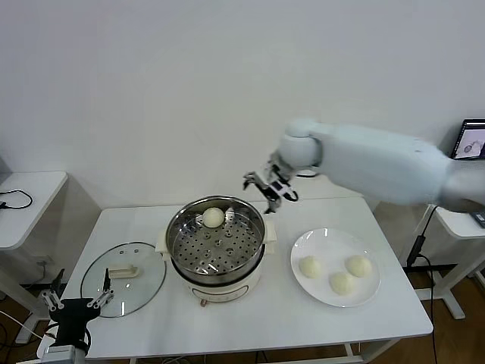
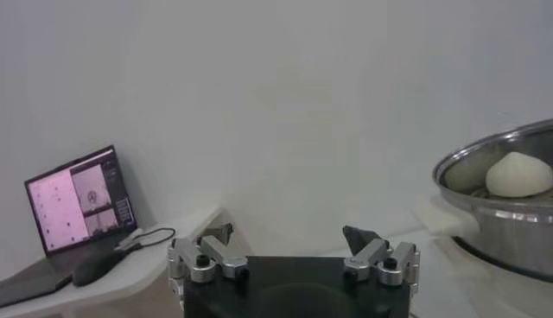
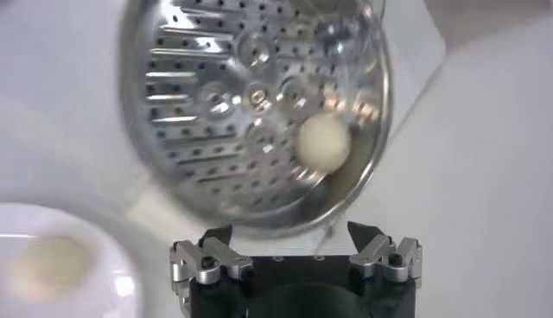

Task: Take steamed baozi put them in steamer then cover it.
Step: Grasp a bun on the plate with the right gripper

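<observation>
The right gripper (image 1: 270, 192) is held spread and empty — just below it, one baozi (image 1: 213, 218) is seen in the steamer (image 1: 216, 236); left gripper (image 1: 76, 301) parked, spread.

A lab-like test room: bare white walls, plain white surface (image 1: 136, 227), a side desk (image 2: 130, 268) carrying an open laptop (image 2: 73, 207).

Four baozi are being counted: one (image 1: 213, 218) in the steamer (image 1: 217, 241), three (image 1: 309, 266) (image 1: 358, 265) (image 1: 342, 283) on the plate (image 1: 335, 265) at right. One lid (image 1: 123, 278) is lying at left. Two grippers (image 1: 74, 301) (image 1: 267, 188) are being shown, both spread.
</observation>
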Controlling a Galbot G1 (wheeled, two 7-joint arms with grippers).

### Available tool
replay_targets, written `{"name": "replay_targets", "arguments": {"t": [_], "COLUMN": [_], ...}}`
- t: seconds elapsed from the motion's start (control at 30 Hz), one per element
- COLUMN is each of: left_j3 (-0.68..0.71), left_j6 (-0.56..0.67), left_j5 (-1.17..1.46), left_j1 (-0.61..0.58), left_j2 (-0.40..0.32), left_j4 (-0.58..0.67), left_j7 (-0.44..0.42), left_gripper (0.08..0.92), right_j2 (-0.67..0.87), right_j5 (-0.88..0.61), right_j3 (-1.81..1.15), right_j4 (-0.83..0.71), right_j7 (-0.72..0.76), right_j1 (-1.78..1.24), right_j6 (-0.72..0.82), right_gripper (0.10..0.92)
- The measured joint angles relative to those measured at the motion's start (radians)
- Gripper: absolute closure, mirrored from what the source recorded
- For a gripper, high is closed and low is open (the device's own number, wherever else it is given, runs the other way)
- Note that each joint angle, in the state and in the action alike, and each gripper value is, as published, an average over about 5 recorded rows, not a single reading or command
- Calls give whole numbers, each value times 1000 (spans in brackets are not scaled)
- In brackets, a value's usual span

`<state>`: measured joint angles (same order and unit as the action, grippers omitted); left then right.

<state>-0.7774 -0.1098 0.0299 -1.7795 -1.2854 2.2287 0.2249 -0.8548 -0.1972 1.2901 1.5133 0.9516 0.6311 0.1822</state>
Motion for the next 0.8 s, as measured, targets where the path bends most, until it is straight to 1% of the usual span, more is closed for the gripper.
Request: {"name": "replay_targets", "arguments": {"t": [0.17,0.37,0.57,0.8], "left_j3": [3,9,7,0], "left_j6": [-1,-5,-11,-14], "left_j5": [-2,-9,-10,-9], "left_j1": [7,16,24,30], "left_j2": [4,2,2,4], "left_j4": [-11,-19,-27,-41], "left_j7": [-2,-6,-9,-12], "left_gripper": [177,177,177,177], "right_j2": [121,196,209,172], "right_j5": [22,70,121,166], "right_j3": [-12,-44,-95,-148], "right_j4": [58,75,47,-16], "right_j7": [8,9,10,14], "right_j1": [-51,-148,-260,-368], "right_j6": [47,77,96,107], "right_gripper": [203,203,203,202]}}
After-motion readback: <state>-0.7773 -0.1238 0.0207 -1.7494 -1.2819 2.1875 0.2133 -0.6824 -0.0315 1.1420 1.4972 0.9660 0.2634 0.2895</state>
